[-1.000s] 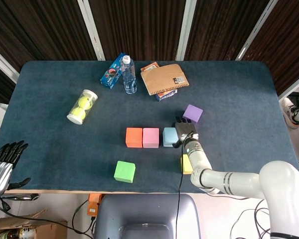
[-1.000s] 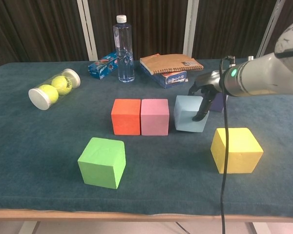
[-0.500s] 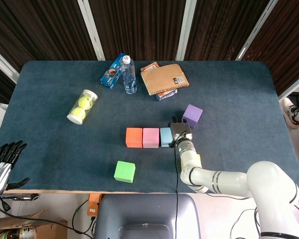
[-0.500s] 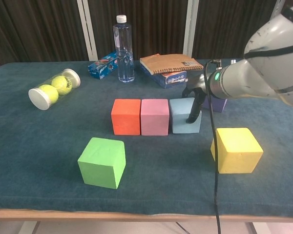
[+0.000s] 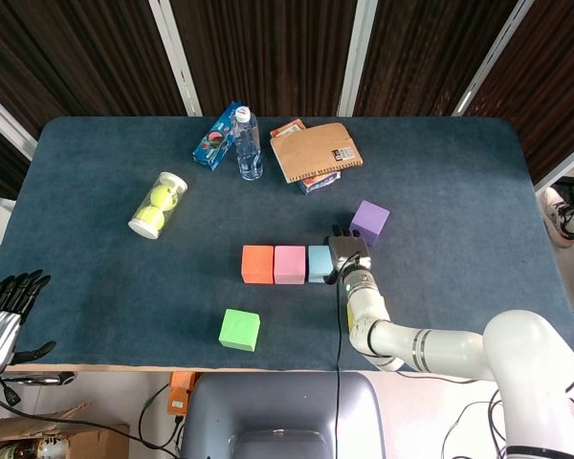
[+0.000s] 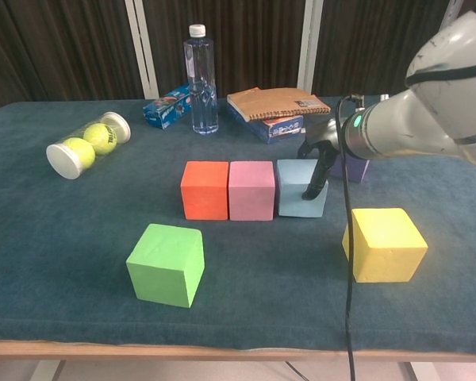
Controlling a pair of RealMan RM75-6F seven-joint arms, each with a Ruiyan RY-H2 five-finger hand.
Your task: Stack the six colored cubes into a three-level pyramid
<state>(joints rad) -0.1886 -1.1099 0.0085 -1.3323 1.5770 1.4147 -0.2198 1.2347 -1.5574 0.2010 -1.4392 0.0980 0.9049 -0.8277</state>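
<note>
Row of three foam cubes on the dark blue tablecloth [image 5: 96, 191]: orange cube [image 6: 205, 190], pink cube [image 6: 251, 190], light blue cube [image 6: 301, 187], sides touching. Right hand [image 6: 320, 155]: dark fingers [image 6: 313, 182] pointing down against the light blue cube's right face, holding nothing. Purple cube [image 5: 369, 219] just behind that hand. Yellow cube [image 6: 383, 244] and green cube [image 6: 166, 263] near front edge, apart. Left hand [image 5: 10, 306]: above table's front left corner, fingers spread, empty.

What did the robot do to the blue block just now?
The right hand pushed the light blue cube to the left, closing the gap, so it now sits against the pink cube in a row with the orange cube. The green, yellow and purple cubes stayed put.
</note>
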